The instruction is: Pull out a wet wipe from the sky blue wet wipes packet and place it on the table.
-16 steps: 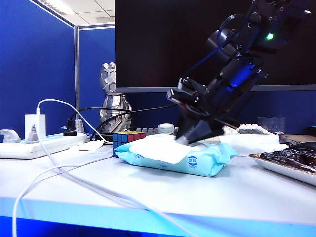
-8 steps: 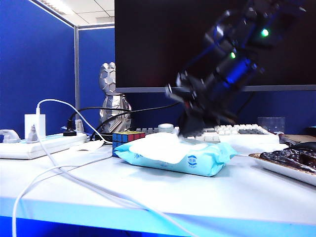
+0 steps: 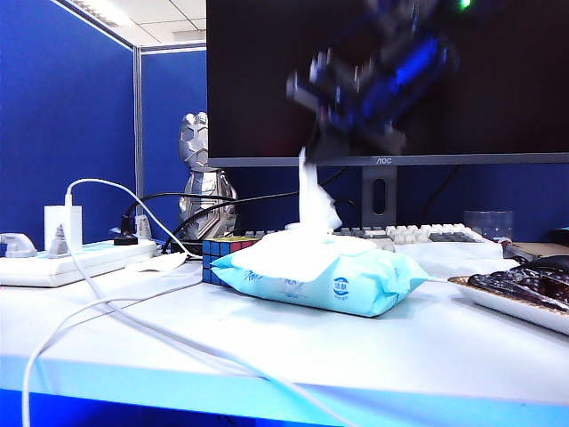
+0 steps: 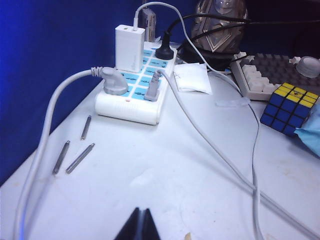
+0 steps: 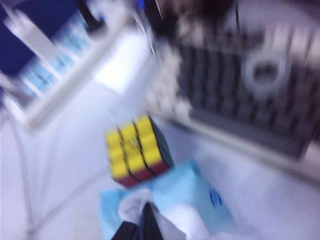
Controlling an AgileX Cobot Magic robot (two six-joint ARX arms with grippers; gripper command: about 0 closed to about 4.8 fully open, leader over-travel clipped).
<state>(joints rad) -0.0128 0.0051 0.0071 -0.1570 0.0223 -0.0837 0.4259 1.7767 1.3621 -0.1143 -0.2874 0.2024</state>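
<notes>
The sky blue wet wipes packet [image 3: 356,280] lies in the middle of the white table [image 3: 427,356], its white flap on top. A white wet wipe [image 3: 313,197] rises out of it as a narrow upright strip. Its upper end is pinched in my right gripper [image 3: 306,149], blurred and shut, well above the packet. In the right wrist view that gripper [image 5: 147,209] has the wipe [image 5: 131,206] bunched round its tips, over the packet [image 5: 187,187]. My left gripper [image 4: 141,214] is shut and empty, low over bare table [image 4: 165,170], far to the left of the packet's corner [image 4: 310,136].
A puzzle cube [image 3: 228,247] stands just behind the packet's left end. A white power strip [image 3: 71,262] with plugs and trailing cables [image 3: 133,325] fills the left. A keyboard [image 3: 427,233], a monitor [image 3: 382,80] and a silver figurine [image 3: 203,178] line the back. A dark tray [image 3: 524,294] sits at the right.
My right gripper has shut at the packet's top and risen, drawing the wet wipe up out of the packet. The left arm has not moved.
</notes>
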